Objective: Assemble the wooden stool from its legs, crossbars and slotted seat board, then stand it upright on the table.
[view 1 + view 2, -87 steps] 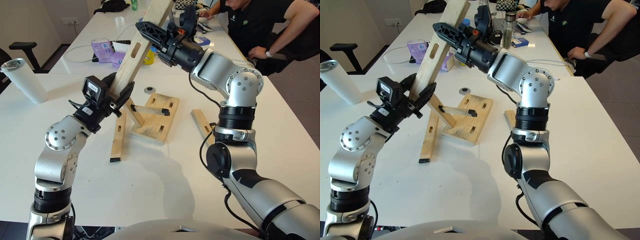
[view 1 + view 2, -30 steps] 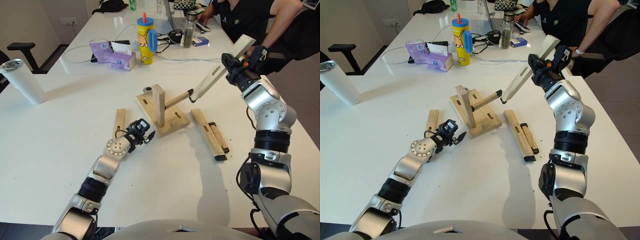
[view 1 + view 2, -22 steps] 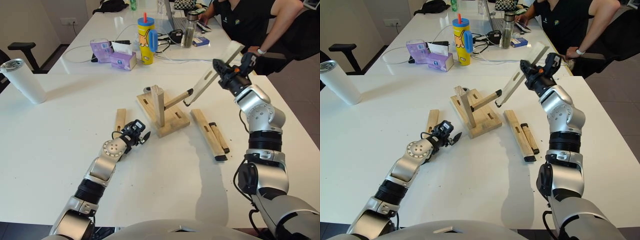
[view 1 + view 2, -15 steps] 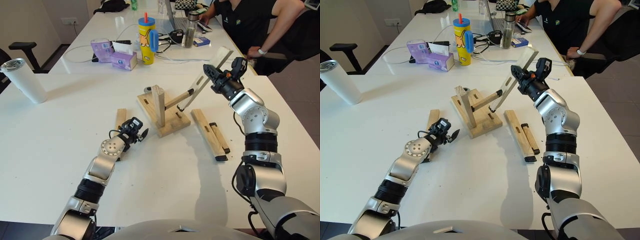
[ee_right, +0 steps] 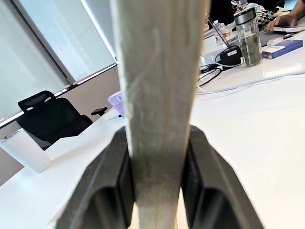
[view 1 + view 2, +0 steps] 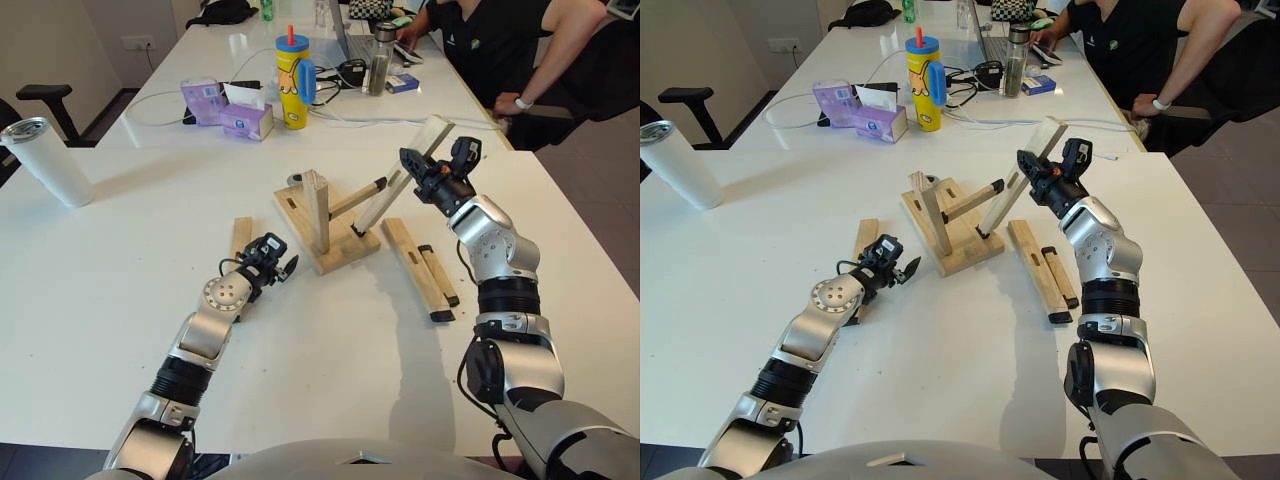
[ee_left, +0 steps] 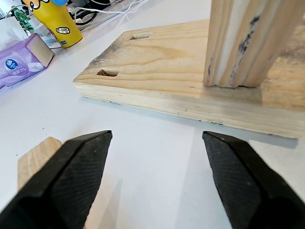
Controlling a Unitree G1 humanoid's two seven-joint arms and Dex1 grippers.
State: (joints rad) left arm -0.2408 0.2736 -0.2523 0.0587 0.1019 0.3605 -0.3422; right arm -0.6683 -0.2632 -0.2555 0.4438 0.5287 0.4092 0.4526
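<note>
The seat board (image 6: 345, 243) lies flat on the white desk (image 6: 120, 300), near the middle. One leg (image 6: 318, 208) stands upright in it, and a crossbar (image 6: 358, 198) slants up from that leg toward the robot's right.

The right end effector (image 6: 432, 178) is clenched on a second leg (image 6: 403, 174) and holds it tilted. The lower tip of this leg hangs just over the board's right corner, and the crossbar's free end meets its side. I cannot tell whether the end sits in a slot.

The left end effector (image 6: 272, 260) hangs low over the desk just left of the board. Its fingers (image 7: 71, 176) are spread wide with nothing between them. A third leg (image 6: 240, 236) lies flat on the desk just beside it.

To the right of the board, a fourth leg (image 6: 414, 265) and a shorter bar (image 6: 438, 277) lie side by side.

Farther back stand a yellow cup (image 6: 293, 68) and purple tissue packs (image 6: 232, 118), with a white tumbler (image 6: 45, 160) off to the left.
</note>
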